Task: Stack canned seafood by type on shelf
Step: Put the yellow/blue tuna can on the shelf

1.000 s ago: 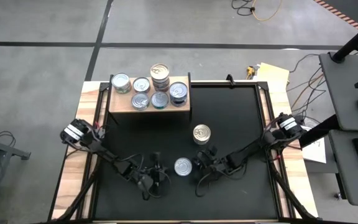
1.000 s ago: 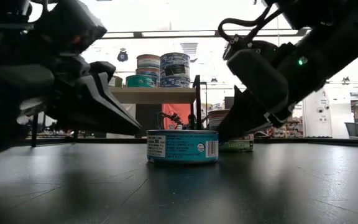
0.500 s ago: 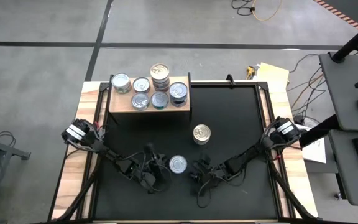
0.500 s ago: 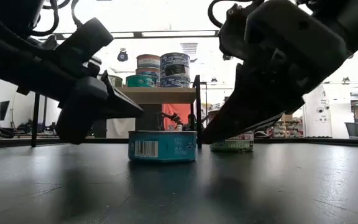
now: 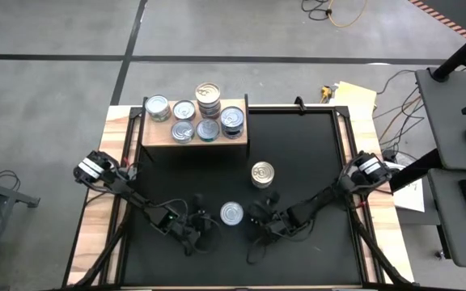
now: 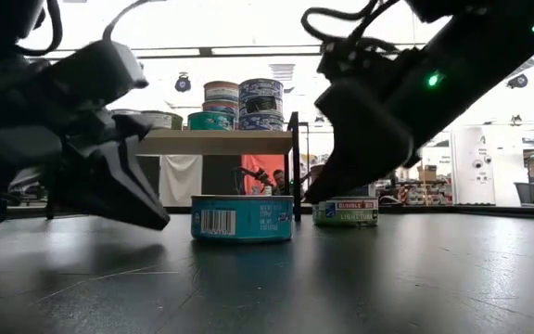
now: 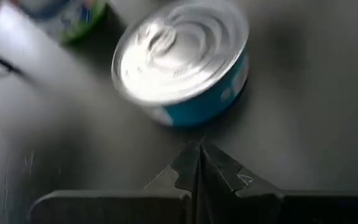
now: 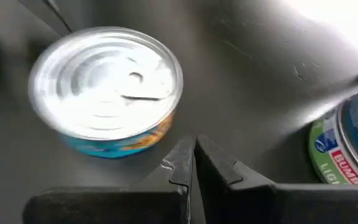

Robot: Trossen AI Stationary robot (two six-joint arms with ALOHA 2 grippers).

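Black matting covers the table, which stands on a grey floor with cables and a desk off to the right side. At the table's far edge sits the wooden shelf, already carrying several tins, some stacked two or more high. Three tins remain on the mat. One silver-topped tin with a blue label lies flat near the middle of the mat, directly between both arms. The left gripper rests low just beside this tin on its left, with its fingers pressed together and holding nothing. The right gripper sits just beside the same tin on its right, fingers likewise pressed together and empty. Each wrist camera shows the tin lying just ahead of closed fingertips, apart from them, lid facing up. Being round, the tin has no long axis to line up with. Both grippers look about equally near it, so either could take it once its fingers spread. A stack of two tins with a gold top stands farther back, toward the shelf, closer to the right arm
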